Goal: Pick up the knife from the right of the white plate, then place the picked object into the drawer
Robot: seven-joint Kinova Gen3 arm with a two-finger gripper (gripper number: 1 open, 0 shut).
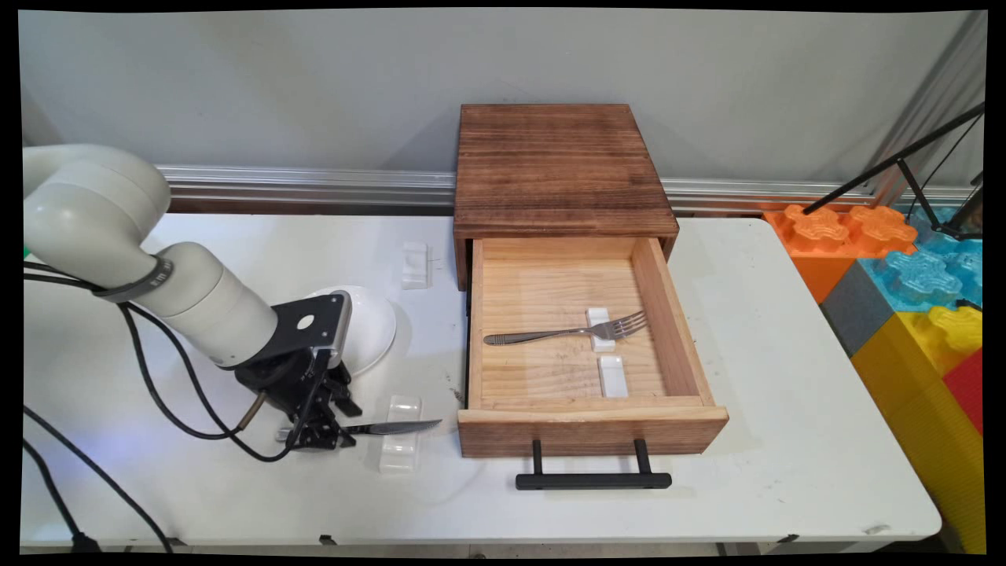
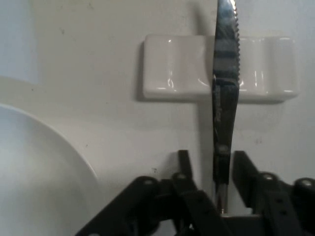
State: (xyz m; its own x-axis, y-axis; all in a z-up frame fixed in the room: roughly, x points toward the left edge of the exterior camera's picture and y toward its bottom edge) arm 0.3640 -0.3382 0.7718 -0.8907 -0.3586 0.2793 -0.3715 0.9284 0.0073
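Down at the left of the white table (image 1: pixel 786 377) we see the gripper (image 1: pixel 321 437) lowered almost to the surface, its two fingers (image 2: pixel 184 164) narrowed around the handle of a knife (image 1: pixel 393 428). In the hand view the handle sits between the fingers, though we cannot tell whether both pads press on it. The knife lies roughly level, its serrated blade reaching rightward across a white ceramic rest (image 1: pixel 400 442) that sits just right of the gripper. Just behind the gripper, partly hidden by the arm, we find a white plate (image 1: pixel 369 322); its rim also shows at the lower left of the hand view. Farther back, near the box, lies a second white rest (image 1: pixel 414 265).

Right of these stands a dark wooden box (image 1: pixel 558 169) against the wall, with its pale wooden drawer (image 1: pixel 676 330) pulled open toward us and a black handle (image 1: pixel 593 480) across its front. Inside the drawer a fork (image 1: pixel 550 335) lies crosswise, tines to the right, its neck resting on a small white rest (image 1: pixel 601 328). Another white rest (image 1: pixel 613 376) lies just in front of that one, bare.

At the far right, beyond the table's edge, we see big coloured blocks (image 1: pixel 912 275) in orange, blue, yellow and red.
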